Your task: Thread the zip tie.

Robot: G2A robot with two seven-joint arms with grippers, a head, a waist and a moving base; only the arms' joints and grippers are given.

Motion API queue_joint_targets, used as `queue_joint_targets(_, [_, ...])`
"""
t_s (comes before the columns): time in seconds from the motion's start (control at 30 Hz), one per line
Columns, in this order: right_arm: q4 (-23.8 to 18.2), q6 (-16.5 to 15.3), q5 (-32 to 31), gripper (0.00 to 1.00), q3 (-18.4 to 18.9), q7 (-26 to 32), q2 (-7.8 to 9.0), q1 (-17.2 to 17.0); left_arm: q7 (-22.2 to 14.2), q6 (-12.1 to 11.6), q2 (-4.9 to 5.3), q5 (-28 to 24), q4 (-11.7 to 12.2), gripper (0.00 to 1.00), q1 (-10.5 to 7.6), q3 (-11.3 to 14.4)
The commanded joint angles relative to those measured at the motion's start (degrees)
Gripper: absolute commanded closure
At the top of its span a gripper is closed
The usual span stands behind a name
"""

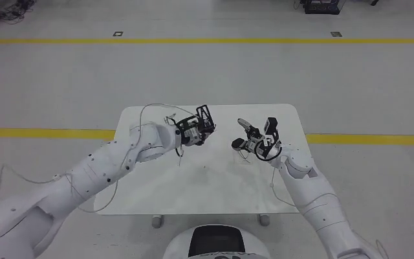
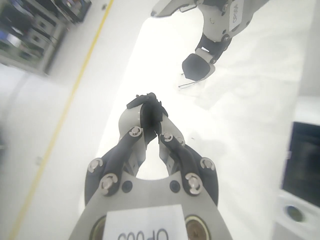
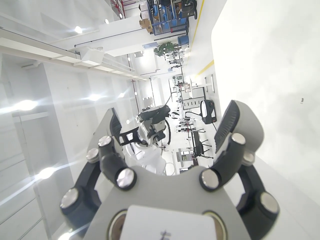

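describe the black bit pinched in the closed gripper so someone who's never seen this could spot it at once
Over the white table, two grippers face each other; take the left gripper, the one with shut fingers. The small black piece juts past its fingertips, jagged and dark against the bright tabletop, unlike the hair-thin dark strand by the pad of the open right gripper.
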Motion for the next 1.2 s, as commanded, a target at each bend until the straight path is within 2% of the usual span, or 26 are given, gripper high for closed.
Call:
queue_joint_targets(0.0, [0.0,0.0,0.0,0.0,0.0,0.0,0.0,0.0,-1.6,0.0,-0.13,-10.6,1.5,1.0,-1.28,1.3])
queue_joint_targets(0.07, [0.0,0.0,0.0,0.0,0.0,0.0,0.0,0.0,-2.4,0.0,-0.12,-17.0,3.6,1.0,-2.63,3.2])
queue_joint_targets(0.23, [0.0,0.0,0.0,0.0,0.0,0.0,0.0,0.0,-1.7,0.0,0.12,-26.9,5.9,1.0,-4.4,7.1])
queue_joint_targets(0.33, [0.0,0.0,0.0,0.0,0.0,0.0,0.0,0.0,-1.1,0.0,0.27,-32.5,6.6,1.0,-4.62,8.8])
queue_joint_targets(0.4, [0.0,0.0,0.0,0.0,0.0,0.0,0.0,0.0,-0.5,0.0,0.35,-38.5,7.8,1.0,-4.07,9.0])
queue_joint_targets(0.73, [0.0,0.0,0.0,0.0,0.0,0.0,0.0,0.0,-0.3,0.3,0.36,-39.3,8.4,1.0,-3.94,8.9])
queue_joint_targets(0.77, [0.0,0.0,0.0,0.0,0.0,0.0,0.0,0.0,0.2,1.0,0.34,-40.1,9.1,1.0,-3.38,8.6])
queue_joint_targets(0.8, [0.0,0.0,0.0,0.0,0.0,0.0,0.0,0.0,0.4,1.0,0.3,-43.0,9.9,1.0,-2.68,8.0])
queue_joint_targets(0.83, [0.0,0.0,0.0,0.0,0.0,0.0,0.0,0.0,0.5,1.0,0.26,-48.2,11.4,1.0,-1.83,7.1])
queue_joint_targets(0.87, [0.0,0.0,0.0,0.0,0.0,0.0,0.0,0.0,-1.0,0.6,0.23,-53.1,12.8,1.0,-1.38,6.1])
queue_joint_targets(0.93, [0.0,0.0,0.0,0.0,0.0,0.0,0.0,0.0,-2.8,0.0,0.2,-58.8,14.4,1.0,-0.7,4.8])
queue_joint_targets(0.97, [0.0,0.0,0.0,0.0,0.0,0.0,0.0,0.0,-4.5,0.0,0.13,-65.4,14.8,1.0,0.37,3.8])
queue_joint_targets(1.07, [0.0,0.0,0.0,0.0,0.0,0.0,0.0,0.0,-9.7,0.0,0.06,-76.6,15.5,1.0,2.29,0.9])
queue_joint_targets(1.1, [0.0,0.0,0.0,0.0,0.0,0.0,0.0,0.0,-12.6,0.0,-0.05,-82.0,15.7,1.0,3.54,-0.8])
queue_joint_targets(1.17, [0.0,0.0,0.0,0.0,0.0,0.0,0.0,0.0,-17.2,0.0,-0.29,-87.3,16.6,1.0,5.3,-3.2])
